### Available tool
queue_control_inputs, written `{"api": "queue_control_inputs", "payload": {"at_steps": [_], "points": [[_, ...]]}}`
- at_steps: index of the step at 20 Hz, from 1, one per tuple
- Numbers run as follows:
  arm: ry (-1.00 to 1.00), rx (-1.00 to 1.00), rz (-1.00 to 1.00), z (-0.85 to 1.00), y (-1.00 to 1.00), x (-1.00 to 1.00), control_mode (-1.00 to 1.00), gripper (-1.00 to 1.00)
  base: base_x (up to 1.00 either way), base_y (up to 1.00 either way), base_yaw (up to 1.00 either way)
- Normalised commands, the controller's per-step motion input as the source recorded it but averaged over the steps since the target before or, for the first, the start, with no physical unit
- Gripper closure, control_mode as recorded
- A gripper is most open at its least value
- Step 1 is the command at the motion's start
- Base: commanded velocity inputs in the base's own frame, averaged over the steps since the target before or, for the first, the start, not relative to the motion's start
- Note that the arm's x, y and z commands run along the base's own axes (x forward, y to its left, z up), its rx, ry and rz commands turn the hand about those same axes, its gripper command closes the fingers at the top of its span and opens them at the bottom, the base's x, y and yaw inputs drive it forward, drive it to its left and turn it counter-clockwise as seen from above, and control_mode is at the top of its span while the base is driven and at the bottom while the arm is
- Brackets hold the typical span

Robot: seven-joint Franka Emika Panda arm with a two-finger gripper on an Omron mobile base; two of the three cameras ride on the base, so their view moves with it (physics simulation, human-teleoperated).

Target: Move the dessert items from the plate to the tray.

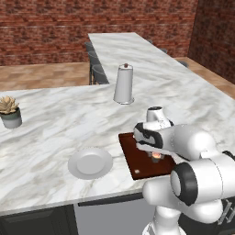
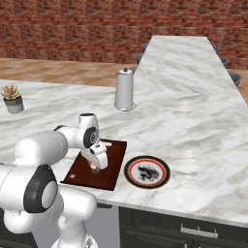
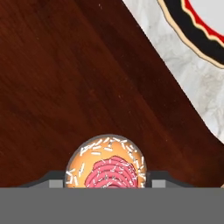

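Note:
The cupcake [image 3: 107,164], with pink frosting, white sprinkles and a dark wrapper, sits between my gripper's [image 3: 107,183] two fingertips, which press against its sides. It is low over the dark reddish-brown tray [image 3: 78,87], at or just above the wood. From the base views the gripper [image 1: 156,153] [image 2: 95,165] points down over the middle of the tray [image 1: 137,147] [image 2: 111,157]. A tiny pale morsel [image 2: 72,177] [image 1: 137,172] lies on the tray's near corner. An empty plate [image 2: 147,172] [image 3: 192,22] with a black and red rim lies just right of the tray.
A plain white plate [image 1: 90,163] lies empty left of the tray. A tall grey canister [image 1: 124,85] [image 2: 125,90] stands behind on the marble counter [image 1: 55,119]. A potted succulent [image 1: 10,111] [image 2: 13,98] is at far left. The counter's front edge is close to the tray.

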Motion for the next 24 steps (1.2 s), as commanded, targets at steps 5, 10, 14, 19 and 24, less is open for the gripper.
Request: {"api": "queue_control_inputs", "payload": {"at_steps": [5,10,14,19,24], "points": [[-0.15,0.0,-0.01,0.0,0.08,-0.25,-1.0,-1.0,0.0,0.0,0.0],[-0.05,-0.01,0.0,0.01,0.07,-0.04,-1.0,-1.0,0.0,0.0,0.0],[0.02,-0.02,0.0,0.37,0.01,0.07,-1.0,-1.0,0.0,0.0,0.0],[0.01,0.0,0.01,1.0,0.01,-0.01,-1.0,-1.0,0.0,0.0,0.0],[-0.04,0.0,0.14,0.95,0.01,-0.53,-1.0,-1.0,0.0,0.0,0.0]]}}
